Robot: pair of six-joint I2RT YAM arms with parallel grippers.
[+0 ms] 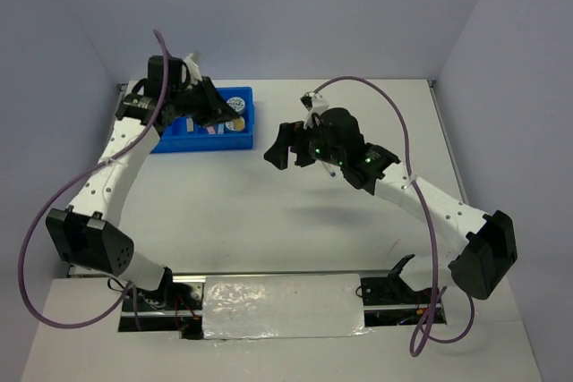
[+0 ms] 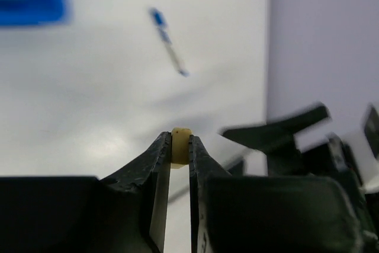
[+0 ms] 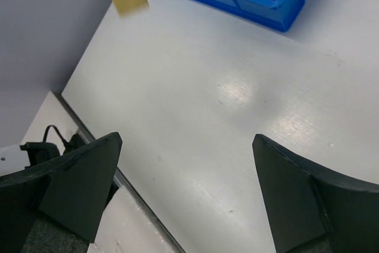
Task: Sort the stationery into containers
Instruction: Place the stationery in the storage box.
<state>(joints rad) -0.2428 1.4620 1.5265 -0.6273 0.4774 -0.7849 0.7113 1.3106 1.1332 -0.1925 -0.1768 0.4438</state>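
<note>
Left pincer [image 2: 180, 144] tight on tan block [image 2: 180, 137], right pincer [image 3: 185, 146] wide, pen [image 2: 169, 41] and tray [image 3: 237, 3] beyond

The bright blue rectangular plastic tray [image 1: 206, 144] sits in the upper left of your frame, on the white surface [image 1: 269, 221]. Your left gripper [image 1: 219, 114] hangs directly over it, and you cannot tell from here how its jaws stand. A round blue-and-white patterned roll [image 1: 235, 101] lies at the tray's right end. Your right gripper [image 1: 279, 148] hovers at centre frame, just right of the tray and apart from it.
</note>
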